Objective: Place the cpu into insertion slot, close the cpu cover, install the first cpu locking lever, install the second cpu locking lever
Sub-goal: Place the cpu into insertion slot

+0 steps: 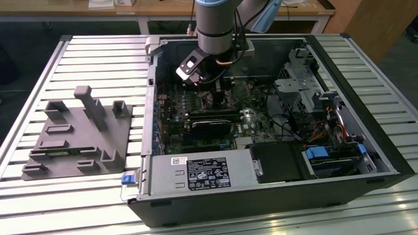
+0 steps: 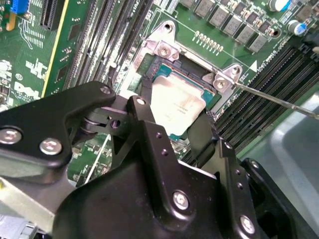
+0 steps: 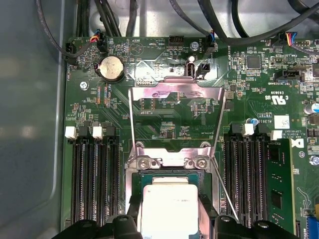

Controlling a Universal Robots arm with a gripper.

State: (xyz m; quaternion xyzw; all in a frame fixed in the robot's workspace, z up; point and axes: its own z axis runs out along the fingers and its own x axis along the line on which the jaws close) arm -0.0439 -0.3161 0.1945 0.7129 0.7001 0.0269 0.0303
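Claw [image 2: 169, 112] around cpu [image 2: 177, 102] at insertion slot [image 2: 172, 67]

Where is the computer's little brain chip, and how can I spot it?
Look inside the open computer case at the green board. Between the two groups of long black slots is the chip, gripped by the robot's black hand. It is a solid, pale silver square, unlike the shiny frame beside it, which has a big hole.
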